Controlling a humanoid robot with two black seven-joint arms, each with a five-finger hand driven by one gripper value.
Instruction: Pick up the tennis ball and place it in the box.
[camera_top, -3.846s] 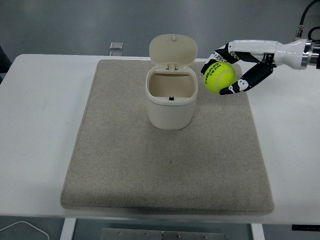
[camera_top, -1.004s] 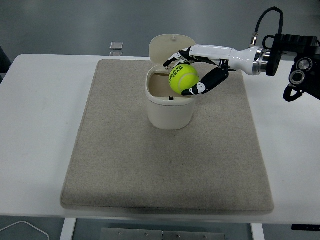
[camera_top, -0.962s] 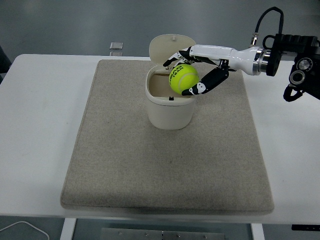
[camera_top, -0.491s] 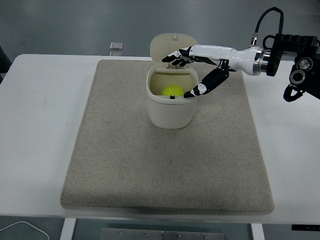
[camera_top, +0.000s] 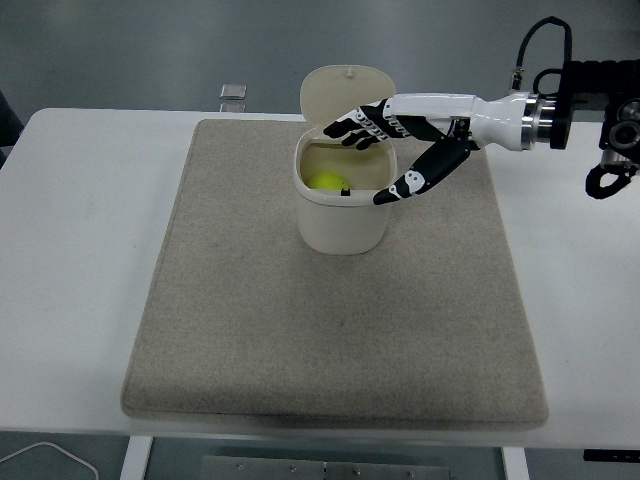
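1. now the tennis ball (camera_top: 325, 181) lies inside the box (camera_top: 342, 210), a fuzzy yellow-green sphere low against the inner left wall, only its upper part showing over the rim.
2. the box is a smooth cream plastic tub with rounded corners and a slightly tapering body; its hinged lid (camera_top: 347, 92), a rounded flap of the same plastic, stands upright behind the opening.
3. it sits on a rectangular mat (camera_top: 250, 320) of coarse, felt-like grey-beige fabric with soft rounded corners, which covers most of the glossy white table (camera_top: 70, 250).
4. the right hand (camera_top: 395, 150) hovers over the box's right rim with its fingers (camera_top: 352, 122) spread apart and empty; the black-and-white jointed fingers point left above the opening, while the thumb (camera_top: 415, 180) angles down beside the rim's right edge.
5. a small clear square object (camera_top: 232, 92) rests at the table's far edge.
6. compared with a second ago, the ball has left the hand and dropped into the box; half a second ago it sat nearer the middle of the opening, and it has since settled towards the left.
7. the fingers have opened wider and the hand has moved sideways.
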